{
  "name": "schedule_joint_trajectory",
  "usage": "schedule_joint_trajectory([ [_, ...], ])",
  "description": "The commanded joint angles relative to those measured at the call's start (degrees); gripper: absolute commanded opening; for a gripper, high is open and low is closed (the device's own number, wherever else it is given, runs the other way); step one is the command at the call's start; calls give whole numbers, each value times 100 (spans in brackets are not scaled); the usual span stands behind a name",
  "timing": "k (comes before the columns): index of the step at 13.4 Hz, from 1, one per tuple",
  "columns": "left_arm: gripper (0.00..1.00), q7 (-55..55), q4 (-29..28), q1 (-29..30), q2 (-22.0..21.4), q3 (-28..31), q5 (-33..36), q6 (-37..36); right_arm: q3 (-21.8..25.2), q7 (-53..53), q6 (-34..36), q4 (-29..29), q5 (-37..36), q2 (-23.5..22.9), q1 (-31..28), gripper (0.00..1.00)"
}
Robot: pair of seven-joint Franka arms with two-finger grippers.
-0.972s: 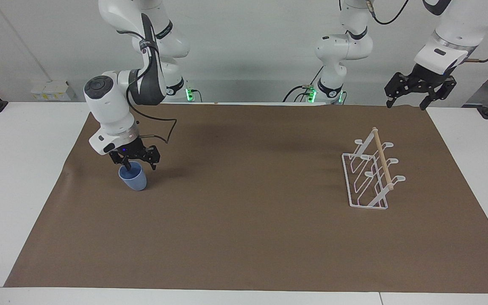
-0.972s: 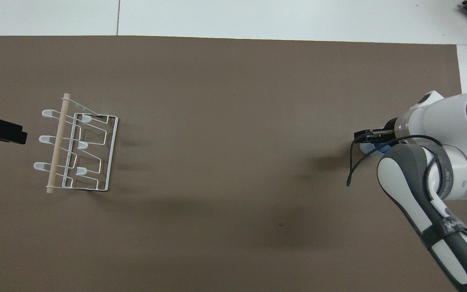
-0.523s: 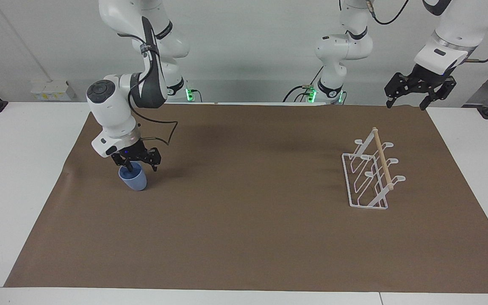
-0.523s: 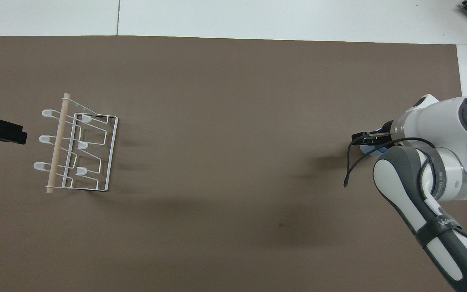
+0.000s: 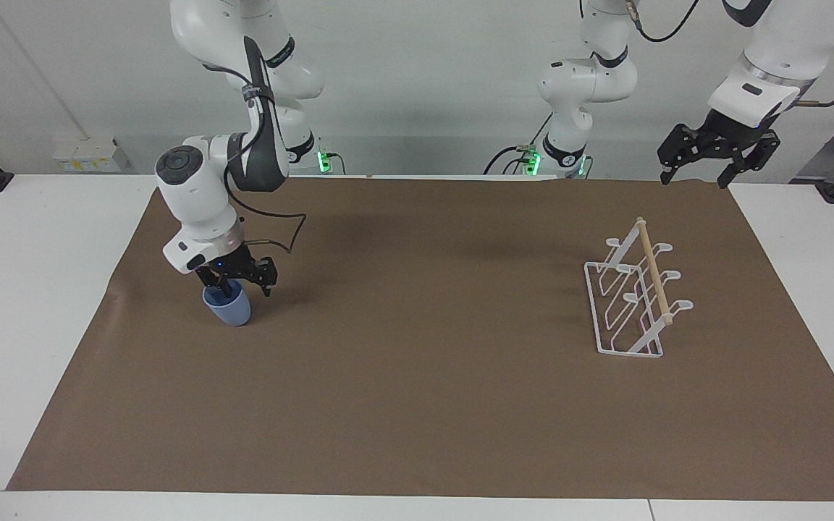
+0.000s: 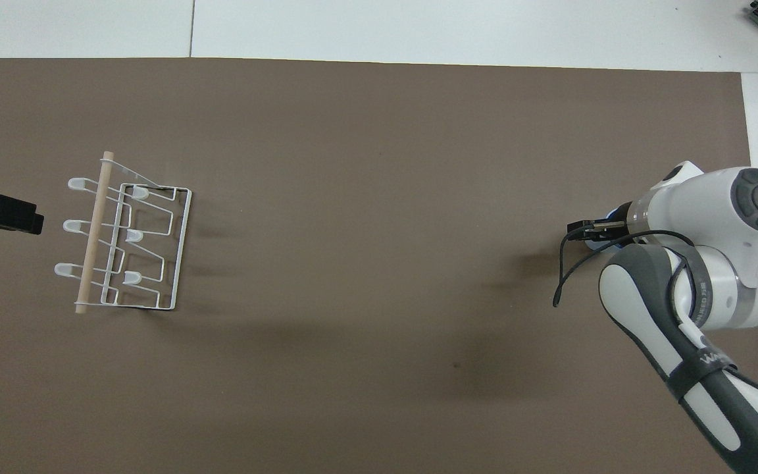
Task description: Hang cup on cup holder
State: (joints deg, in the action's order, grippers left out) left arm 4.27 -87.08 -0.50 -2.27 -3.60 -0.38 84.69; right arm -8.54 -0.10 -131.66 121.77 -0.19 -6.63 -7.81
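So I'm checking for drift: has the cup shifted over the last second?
No. The cup sits on the same spot of the brown mat.

The right arm hides most of the cup [image 6: 610, 214] from overhead.

Your facing camera sat high across the bench [image 5: 417, 434], looking back at both arms. Your overhead camera looked steeply down from the robots' end. Both shared the brown mat [image 6: 366, 164], the right pincer [image 5: 237, 284] and the rack [image 5: 630, 300], half a turn apart.
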Motion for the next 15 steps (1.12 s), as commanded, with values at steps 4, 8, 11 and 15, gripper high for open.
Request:
schedule_joint_trajectory([
  [4,100,30,-142,-12,-134,44,46,-31,-8,-104,0,4,81,-5,-63,55],
  [8,100,65,-142,-3,-142,44,46,-5,-8,-104,395,-294,81,-14,-98,8],
  [11,100,65,-142,-21,-142,35,55,13,1,-113,510,-382,45,-14,-124,0],
  [15,100,-5,-142,-29,-142,26,29,-31,1,-113,571,-400,45,-5,-133,0],
])
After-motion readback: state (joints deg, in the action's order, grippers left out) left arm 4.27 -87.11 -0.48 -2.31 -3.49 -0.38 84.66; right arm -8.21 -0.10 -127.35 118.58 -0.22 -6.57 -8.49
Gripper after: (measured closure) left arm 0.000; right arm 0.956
